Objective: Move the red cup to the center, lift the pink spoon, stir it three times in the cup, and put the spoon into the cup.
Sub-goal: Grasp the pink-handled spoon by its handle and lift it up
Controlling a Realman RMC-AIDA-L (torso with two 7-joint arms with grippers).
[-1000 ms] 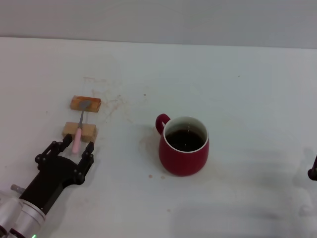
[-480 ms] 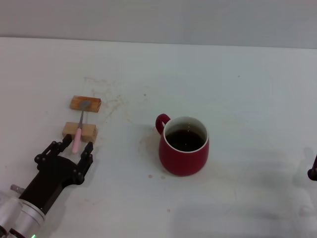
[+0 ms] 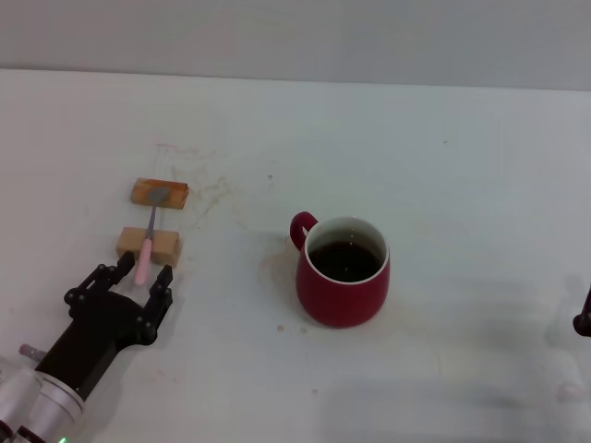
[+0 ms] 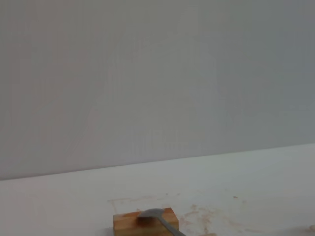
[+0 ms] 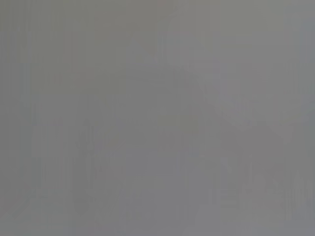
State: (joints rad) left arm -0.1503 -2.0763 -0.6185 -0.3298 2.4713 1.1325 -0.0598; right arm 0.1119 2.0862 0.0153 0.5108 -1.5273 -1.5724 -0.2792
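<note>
Bare table [image 3: 443, 166] surrounds the red cup [image 3: 343, 272]; two wooden blocks [image 3: 150, 245] (far left) stand close together.

No readable text, labels, brand names, numbers or signs appear in any of the three views.
</note>
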